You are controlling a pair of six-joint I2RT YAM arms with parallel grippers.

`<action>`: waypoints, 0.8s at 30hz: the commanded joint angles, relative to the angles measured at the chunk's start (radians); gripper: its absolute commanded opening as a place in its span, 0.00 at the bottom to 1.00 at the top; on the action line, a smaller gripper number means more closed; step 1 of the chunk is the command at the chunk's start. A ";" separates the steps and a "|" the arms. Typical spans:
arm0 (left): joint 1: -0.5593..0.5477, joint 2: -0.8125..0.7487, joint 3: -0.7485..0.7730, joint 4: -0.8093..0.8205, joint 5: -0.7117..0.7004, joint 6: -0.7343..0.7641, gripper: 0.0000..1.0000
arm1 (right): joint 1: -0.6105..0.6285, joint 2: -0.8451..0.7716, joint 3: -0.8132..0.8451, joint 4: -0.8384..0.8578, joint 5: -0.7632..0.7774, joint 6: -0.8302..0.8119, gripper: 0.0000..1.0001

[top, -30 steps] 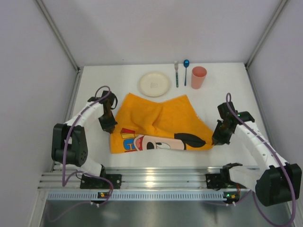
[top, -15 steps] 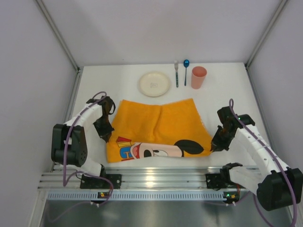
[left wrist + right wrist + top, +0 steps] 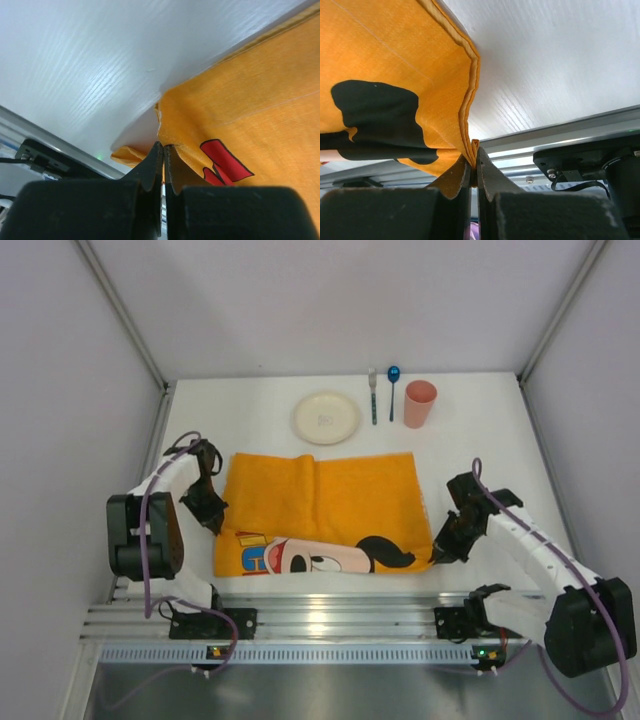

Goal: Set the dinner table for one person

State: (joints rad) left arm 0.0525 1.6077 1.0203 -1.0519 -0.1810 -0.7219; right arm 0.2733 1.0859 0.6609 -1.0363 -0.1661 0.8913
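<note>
Two grippers are pinching the mat (image 3: 320, 502) by its two sides. The left gripper (image 3: 207, 506) is clenching the left edge above the lower left corner and the right gripper (image 3: 442, 548) the lower right one, with both jaws closed on cloth. The mat is lying between them in the middle of the frame, its long axis running left to right. The table (image 3: 480, 435) is lying directly under both grippers, reaching from the rail (image 3: 320, 625) at the bottom upward. The plate (image 3: 326, 417), fork (image 3: 373, 395), spoon (image 3: 393, 390) and cup (image 3: 419, 403) are waiting beyond the mat in the upper part. I am judging the plate a little nearer the left arm and the cup nearer the right.
</note>
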 commanded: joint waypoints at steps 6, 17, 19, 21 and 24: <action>-0.014 0.090 0.129 0.162 -0.021 0.101 0.00 | 0.003 0.086 0.043 0.021 0.091 -0.040 0.00; -0.013 0.029 0.175 -0.062 -0.094 0.088 0.00 | 0.007 0.029 0.188 -0.136 0.123 -0.091 0.85; -0.014 -0.012 0.149 -0.103 -0.091 0.093 0.04 | 0.006 0.010 0.233 -0.174 0.151 -0.106 0.85; -0.013 -0.047 0.118 -0.144 -0.055 0.093 0.14 | 0.007 0.009 0.301 -0.186 0.178 -0.136 0.85; -0.011 -0.135 0.077 -0.158 -0.026 0.087 0.28 | 0.006 0.032 0.394 -0.197 0.238 -0.172 0.83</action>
State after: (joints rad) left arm 0.0341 1.5616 1.1358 -1.1233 -0.2249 -0.6346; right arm 0.2741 1.1221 0.9646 -1.1866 -0.0101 0.7731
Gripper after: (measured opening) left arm 0.245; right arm 0.833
